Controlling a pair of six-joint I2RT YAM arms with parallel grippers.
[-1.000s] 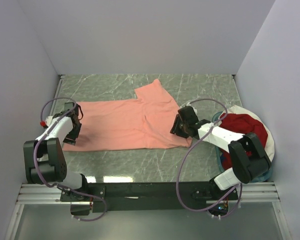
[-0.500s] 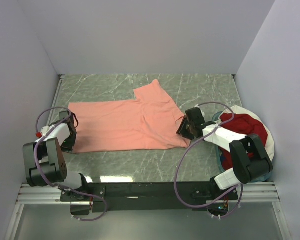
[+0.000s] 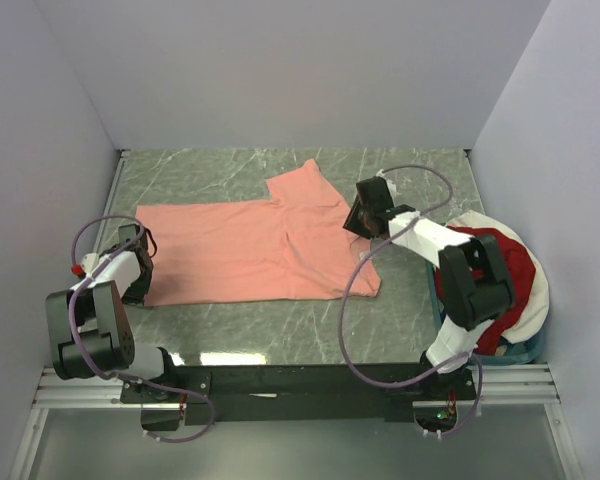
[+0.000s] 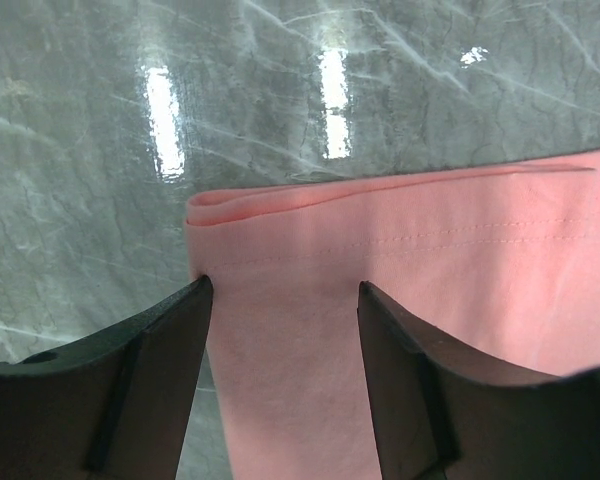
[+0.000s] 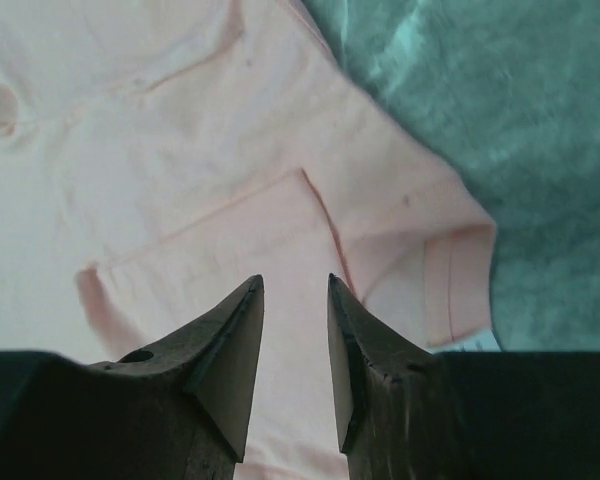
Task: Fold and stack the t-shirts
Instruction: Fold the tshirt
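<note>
At the left edge of the worktop (image 3: 230,170), the left fingers (image 4: 130,370) stood wide apart astride a corner of the salmon-pink t-shirt (image 3: 240,250). The right fingers (image 5: 220,370), narrowly parted over its sleeve, seemingly held nothing.

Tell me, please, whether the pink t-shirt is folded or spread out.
Partly folded: the pink t-shirt lies long, with two layers showing at one edge.

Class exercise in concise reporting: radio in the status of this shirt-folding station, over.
Left gripper open over corner of pink t-shirt. Right gripper narrowly open above its sleeve side. Red t-shirt in basket. Nothing in the way.
</note>
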